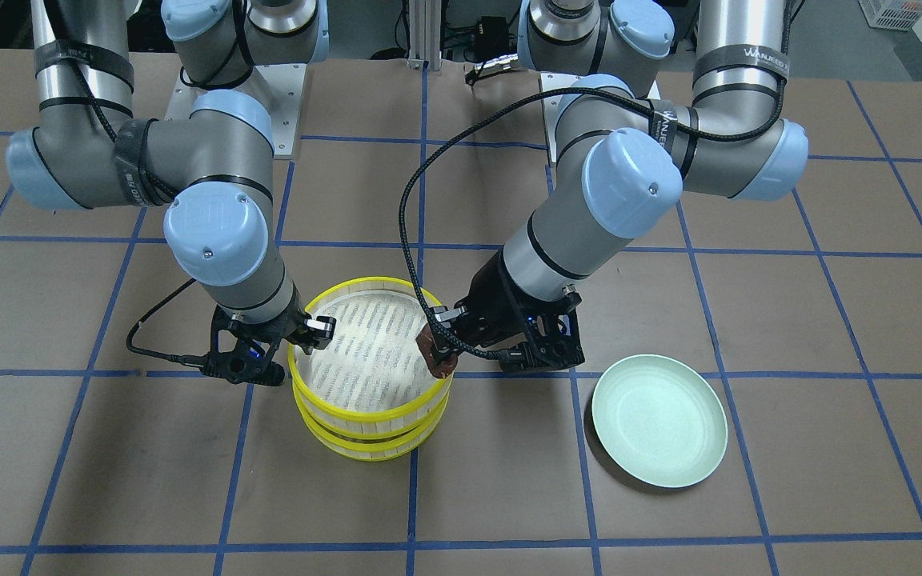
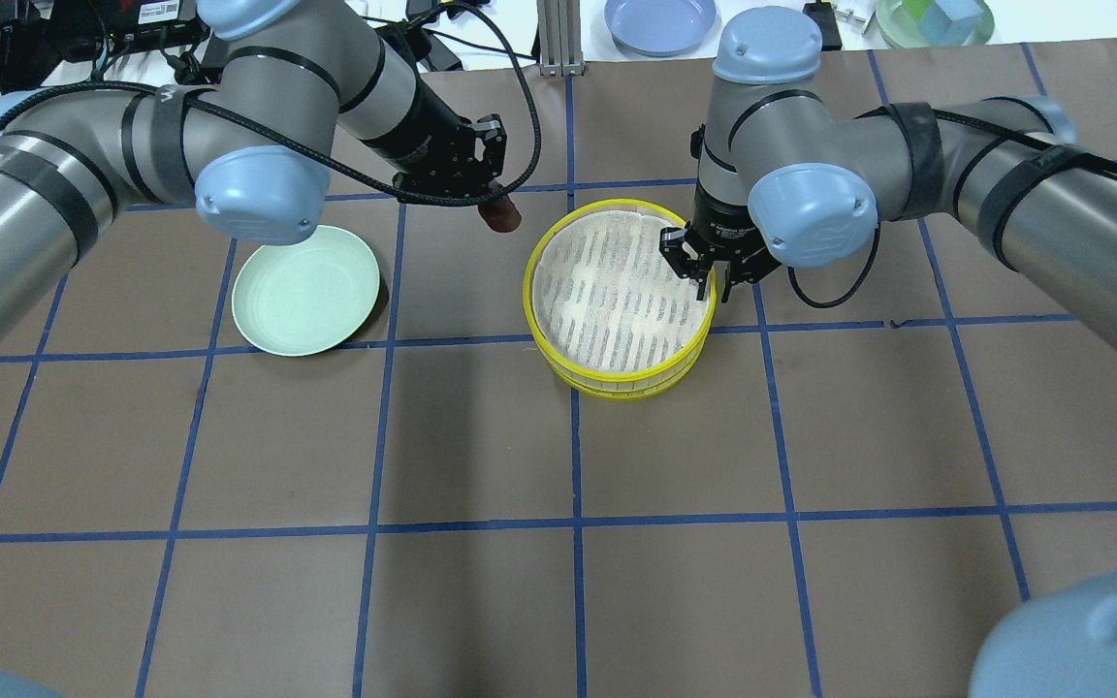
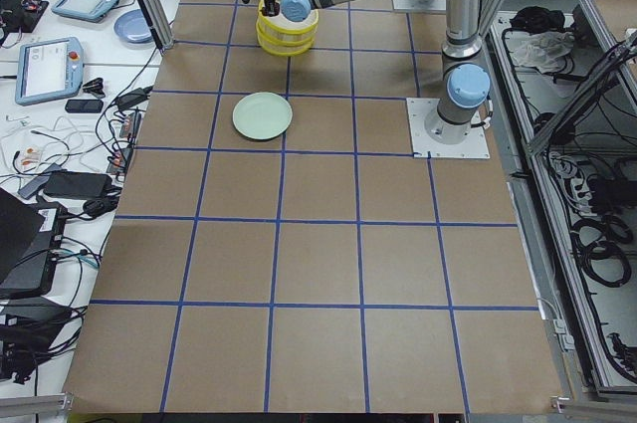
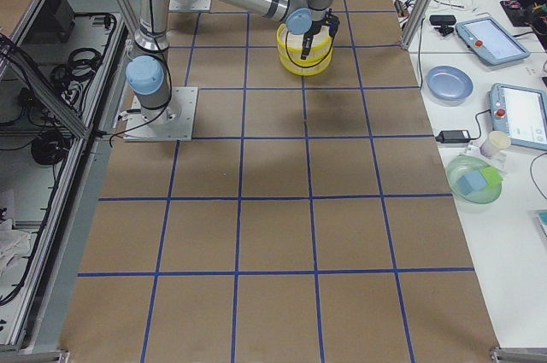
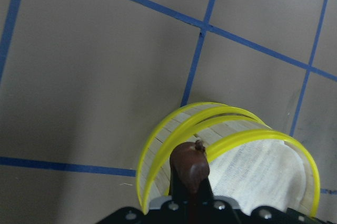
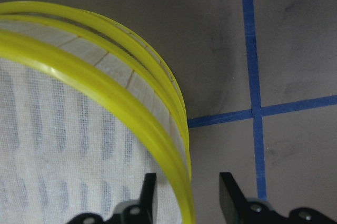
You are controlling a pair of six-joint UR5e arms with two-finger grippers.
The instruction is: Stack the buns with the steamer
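While left jaws grip the brown bun (image 5: pixel 189 163), right jaws gape astride the top tray (image 6: pixel 105 97)

Steamer (image 1: pixel 370 416): rims bright yellow, glossy, smooth, look like plastic. Walls pale thin slats, wood or bamboo look, matt. Bottom lined w/ white cloth (image 2: pixel 617 291), woven, slightly wrinkled, dark slats showing thru.

Brown bun (image 5: pixel 189 163): dark reddish-brown, smooth, slight sheen.

Plate (image 1: pixel 659 420), at 9 o'clock from steamer in overhead view: pale green, smooth, satin, plastic-like.

Table (image 2: pixel 481 436): brown paper-like cover, matt, faint scuffs; grid lines are blue tape.

Left arm (image 2: pixel 25 184) and right arm (image 2: pixel 1053 223): silver brushed-metal tubes, grey matt joints, pale blue smooth plastic caps (image 2: pixel 253 194).

Left claw (image 1: pixel 438 344) and right claw (image 6: pixel 188 197): black, matt.

Cable (image 1: pixel 406 240): black braided sleeve.
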